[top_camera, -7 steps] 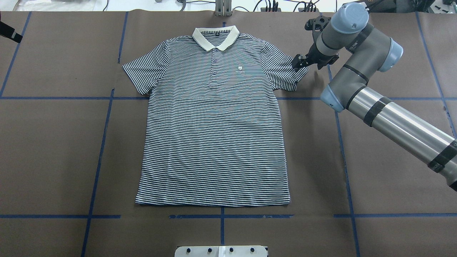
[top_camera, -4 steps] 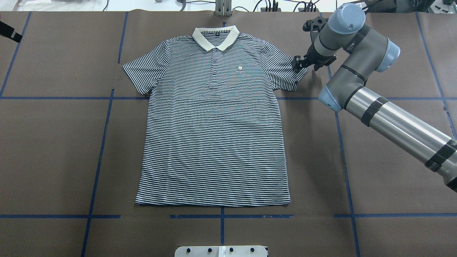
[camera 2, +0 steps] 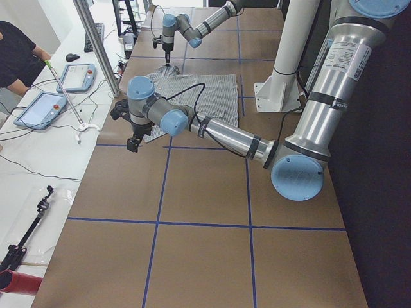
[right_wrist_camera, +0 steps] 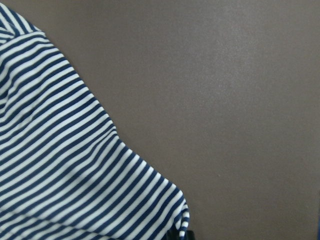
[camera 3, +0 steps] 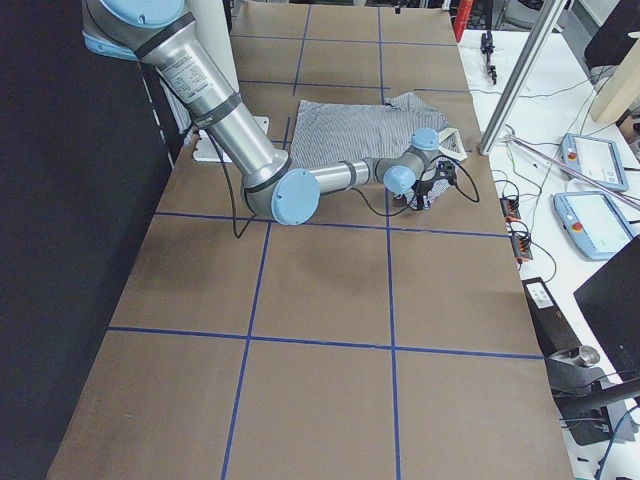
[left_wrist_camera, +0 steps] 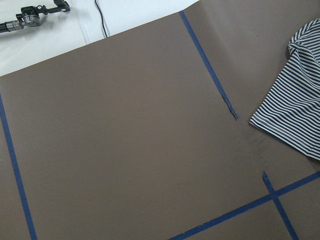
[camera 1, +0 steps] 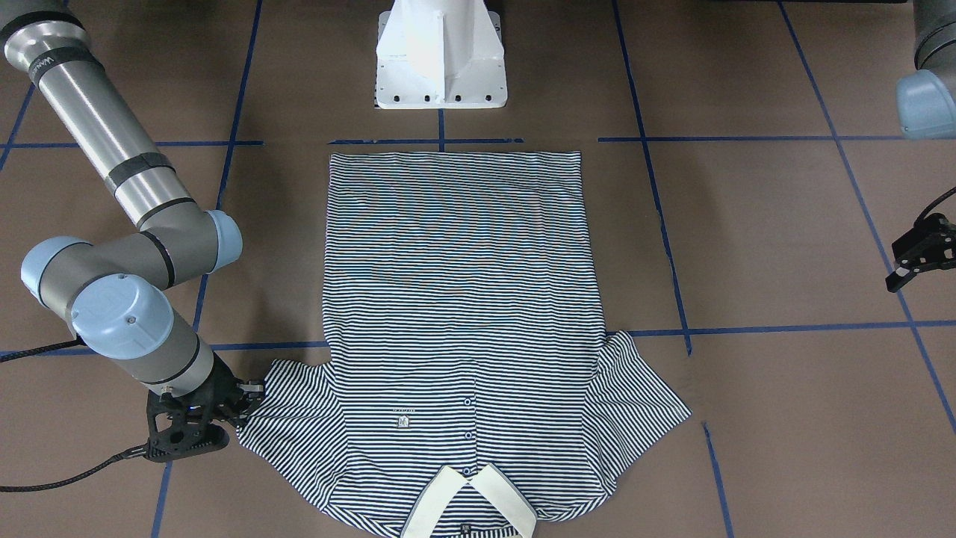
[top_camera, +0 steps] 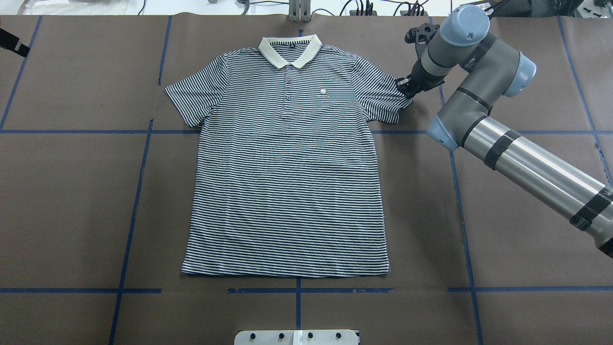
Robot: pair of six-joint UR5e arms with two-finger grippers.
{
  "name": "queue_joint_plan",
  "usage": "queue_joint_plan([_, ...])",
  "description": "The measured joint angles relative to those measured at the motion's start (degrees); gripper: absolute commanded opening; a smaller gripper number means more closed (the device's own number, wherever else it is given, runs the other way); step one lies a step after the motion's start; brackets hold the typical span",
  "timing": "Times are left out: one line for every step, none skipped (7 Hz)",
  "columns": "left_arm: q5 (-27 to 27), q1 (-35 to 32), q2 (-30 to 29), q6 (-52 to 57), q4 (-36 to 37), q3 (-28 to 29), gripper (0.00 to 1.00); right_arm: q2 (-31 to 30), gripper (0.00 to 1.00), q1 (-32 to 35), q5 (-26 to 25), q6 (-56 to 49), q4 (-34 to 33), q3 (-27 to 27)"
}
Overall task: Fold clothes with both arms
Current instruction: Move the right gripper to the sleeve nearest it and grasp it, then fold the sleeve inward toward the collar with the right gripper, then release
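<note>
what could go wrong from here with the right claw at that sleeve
1. The right claw sits at the very tip of a sleeve of the polo shirt, so it may catch too little cloth, or one layer only, and slip.
2. The left claw hangs well clear of the shirt; a pull from the right alone could drag and wrinkle the flat shirt.

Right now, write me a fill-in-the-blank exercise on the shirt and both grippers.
The striped polo shirt lies flat with its buttons facing ___.
The right gripper is at the outer edge of one ___.
The left gripper hangs over bare table, not touching the ___.
Missing words: up; sleeve; shirt.
</note>
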Motion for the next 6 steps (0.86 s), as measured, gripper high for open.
queue_joint_plan([0.0,0.0,-0.03,0.0,0.02,-0.05,1.0,0.29,0.0,0.37,0.42,-0.08,0.03,0.82])
queue_joint_plan([0.0,0.0,-0.03,0.0,0.02,-0.16,1.0,0.42,0.0,1.08,2.29,0.02,-0.05,2.66])
queue_joint_plan([0.0,0.0,-0.01,0.0,0.04,-0.26,1.0,0.52,0.0,1.71,5.06,0.33,-0.12,4.83])
queue_joint_plan([0.02,0.0,0.02,0.0,0.04,-0.3,1.0,0.79,0.0,1.75,6.67,1.2,-0.13,6.68])
queue_joint_plan([0.06,-0.03,0.05,0.02,0.01,-0.28,1.0,1.91,0.0,1.0,7.21,3.57,-0.18,7.76])
queue_joint_plan([0.08,-0.06,0.09,0.06,-0.01,-0.24,1.0,4.43,0.0,-0.66,6.21,6.2,-0.65,7.2])
